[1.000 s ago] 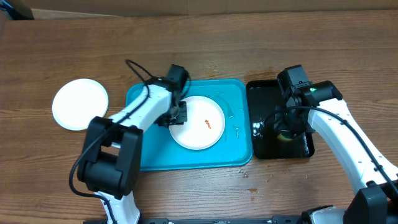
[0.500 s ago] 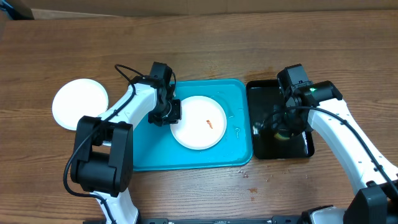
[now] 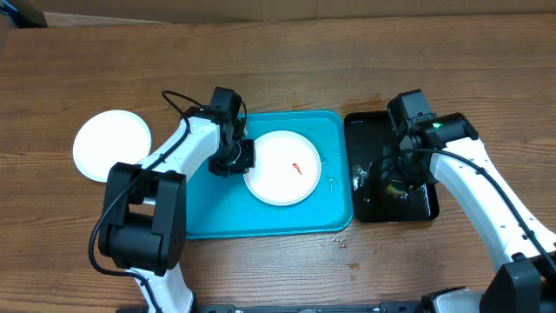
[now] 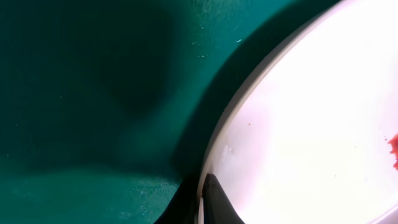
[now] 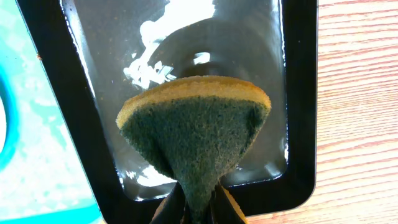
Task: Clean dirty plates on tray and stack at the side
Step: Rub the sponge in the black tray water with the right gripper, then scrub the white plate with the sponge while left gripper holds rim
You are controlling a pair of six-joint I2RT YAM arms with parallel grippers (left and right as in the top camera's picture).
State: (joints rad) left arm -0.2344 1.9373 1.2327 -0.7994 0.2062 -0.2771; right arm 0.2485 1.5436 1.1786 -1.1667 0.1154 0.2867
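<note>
A white plate (image 3: 282, 168) with a small orange smear lies on the turquoise tray (image 3: 204, 213). My left gripper (image 3: 234, 159) is shut on its left rim. In the left wrist view the plate (image 4: 311, 124) fills the right side, and the gripper (image 4: 202, 190) straddles the rim over the tray floor (image 4: 93, 93). A second plain white plate (image 3: 111, 145) lies on the table at the left. My right gripper (image 3: 395, 178) is shut on a green and yellow sponge (image 5: 196, 124) over the black tray (image 3: 421, 209).
The black glossy tray (image 5: 81, 124) holds water with white glare on it, right beside the turquoise tray's right edge (image 5: 18, 155). Cardboard runs along the table's back edge (image 3: 261, 9). Bare wooden table (image 3: 434, 52) surrounds both trays.
My left gripper moved left along the plate to its left rim and closed there. The plate then shifted slightly to the right. The right arm has not moved.
</note>
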